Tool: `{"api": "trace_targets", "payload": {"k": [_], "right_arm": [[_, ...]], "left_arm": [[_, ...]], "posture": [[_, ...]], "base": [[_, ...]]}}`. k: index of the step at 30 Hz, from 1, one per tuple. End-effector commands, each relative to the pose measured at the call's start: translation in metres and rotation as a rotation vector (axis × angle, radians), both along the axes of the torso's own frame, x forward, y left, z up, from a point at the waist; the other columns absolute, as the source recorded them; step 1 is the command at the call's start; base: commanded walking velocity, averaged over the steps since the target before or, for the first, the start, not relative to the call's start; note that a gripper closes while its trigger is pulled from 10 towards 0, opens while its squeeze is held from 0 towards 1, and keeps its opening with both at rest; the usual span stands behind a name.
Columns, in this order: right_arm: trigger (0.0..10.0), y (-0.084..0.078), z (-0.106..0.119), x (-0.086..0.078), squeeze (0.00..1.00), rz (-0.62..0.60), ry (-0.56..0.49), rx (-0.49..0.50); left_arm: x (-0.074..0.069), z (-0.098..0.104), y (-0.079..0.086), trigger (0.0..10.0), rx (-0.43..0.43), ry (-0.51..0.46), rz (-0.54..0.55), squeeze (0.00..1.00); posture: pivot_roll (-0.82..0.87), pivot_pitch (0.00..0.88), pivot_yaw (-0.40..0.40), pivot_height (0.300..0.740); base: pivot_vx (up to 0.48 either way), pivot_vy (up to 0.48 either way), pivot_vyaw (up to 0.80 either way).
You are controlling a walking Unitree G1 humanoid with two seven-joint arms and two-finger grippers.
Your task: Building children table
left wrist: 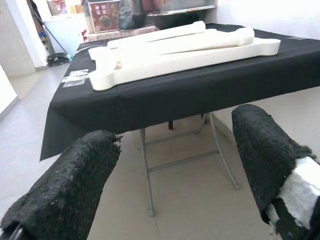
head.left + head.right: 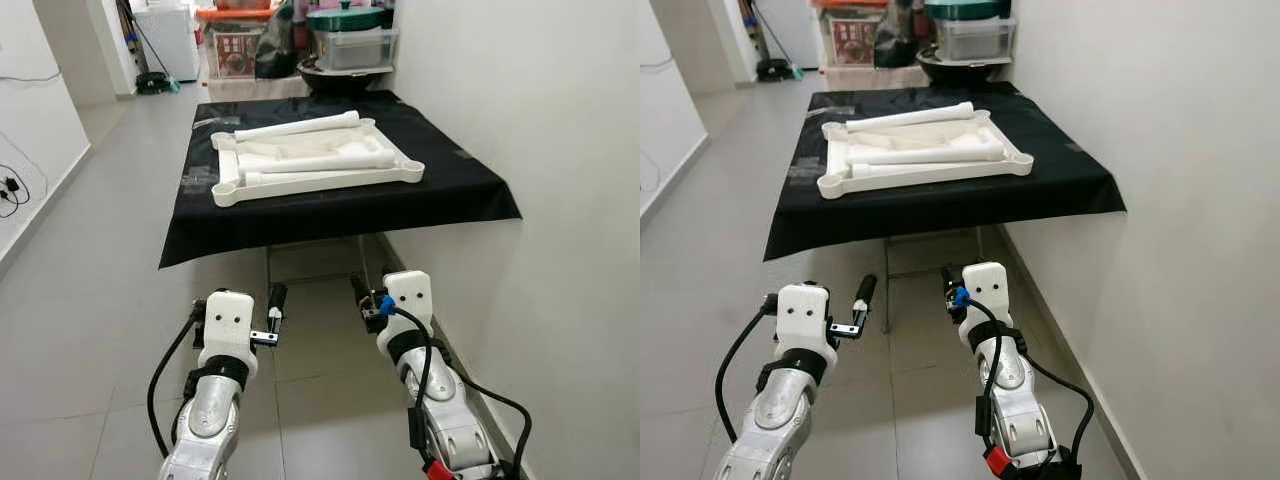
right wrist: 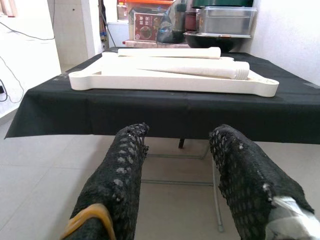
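Fingers (image 1: 75, 185) of both grippers spread apart, holding nothing, short of the white tabletop (image 2: 310, 175).

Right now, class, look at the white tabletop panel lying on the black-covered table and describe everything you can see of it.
The white tabletop panel is a flat rectangular piece, plastic by its look, with a raised rim and rounded lugs at its corners. It lies flat on the black cloth of a folding table. Several white tube-shaped legs lie loose on it, one across its far rim. Neither gripper touches it.
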State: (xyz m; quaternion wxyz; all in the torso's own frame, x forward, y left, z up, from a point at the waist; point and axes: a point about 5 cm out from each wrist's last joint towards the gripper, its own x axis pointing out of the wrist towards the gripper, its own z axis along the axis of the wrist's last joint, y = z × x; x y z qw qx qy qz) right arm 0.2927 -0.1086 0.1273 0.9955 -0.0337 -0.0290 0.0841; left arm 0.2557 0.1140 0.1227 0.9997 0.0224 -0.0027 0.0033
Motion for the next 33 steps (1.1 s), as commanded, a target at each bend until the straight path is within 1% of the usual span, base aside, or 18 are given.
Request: {"api": "trace_targets", "payload": {"k": [1, 16, 20, 33], "right_arm": [[10.0, -0.0002, -0.0028, 0.0005, 0.00, -0.007, 0.007, 0.006], [10.0, -0.0012, -0.0048, 0.0012, 0.00, -0.021, 0.017, 0.011], [10.0, -0.0012, -0.0048, 0.0017, 0.00, -0.024, 0.018, 0.012], [10.0, -0.0013, -0.0013, 0.0037, 0.00, -0.023, 0.001, 0.017]], "left_arm": [[0.0009, -0.0035, -0.0027, 10.0, -0.004, 0.013, -0.009, 0.00], [0.0015, -0.0030, -0.0031, 10.0, -0.001, 0.008, -0.014, 0.00], [0.0019, -0.0027, -0.0014, 10.0, 0.008, 0.004, -0.001, 0.00], [0.0026, -0.0031, -0.0012, 10.0, 0.008, 0.003, -0.004, 0.00]], "posture": [[0.04, 0.000, -0.013, 0.740], [0.04, 0.000, -0.011, 0.740], [0.04, 0.000, -0.011, 0.740], [0.04, 0.000, -0.010, 0.740]], "base": [[0.296, 0.000, 0.00], [0.313, 0.000, 0.00], [0.315, 0.000, 0.00], [0.320, 0.000, 0.00]]}}
